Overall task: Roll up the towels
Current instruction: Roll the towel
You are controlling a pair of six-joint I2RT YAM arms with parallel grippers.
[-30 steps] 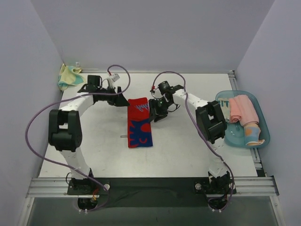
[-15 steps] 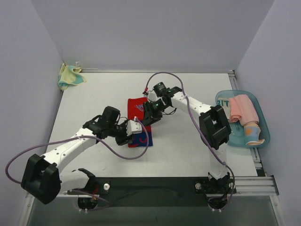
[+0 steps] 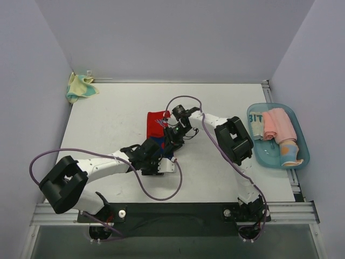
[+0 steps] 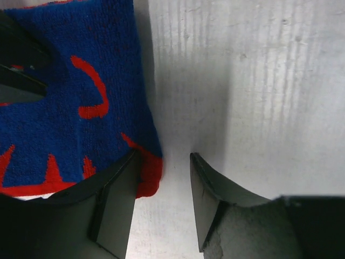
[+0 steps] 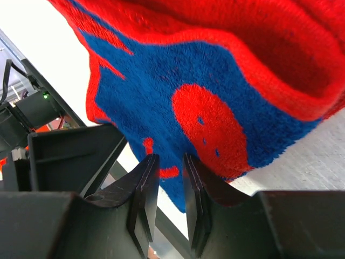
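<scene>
The left gripper (image 4: 164, 162) sits low over the table (image 4: 259, 81), jaws apart and clasping nothing. The finger (image 4: 116, 199) on the picture's left covers a corner of the red towel (image 4: 70, 108), and the red hem shows just inside the gap. The other finger stands over bare table beside the cloth. We judge this straddle to be a set-up for taking the corner, since a roll starts from a lifted end.

The right gripper (image 5: 170, 159) has its jaws drawn narrow, with the towel's blue-and-red edge lying in the slot between them. We cannot tell whether the pads bite the cloth or merely flank it. In the top view both grippers meet over the near half of the towel, one from each side, which we judge lets each serve one edge.

The red towel lies at mid-table, mostly flat, with one thick red hem curled upward in the right wrist view. Its long axis runs from the far side toward the arm bases, slightly tilted. The far short end is uncovered; the near end is hidden under the grippers. We judge that a roll would travel along this axis.

The pale yellow towel (image 3: 80, 87) lies crumpled in the far left corner, well apart. The light blue tray (image 3: 268, 160) at the right holds rolled cloths (image 3: 277, 125).
</scene>
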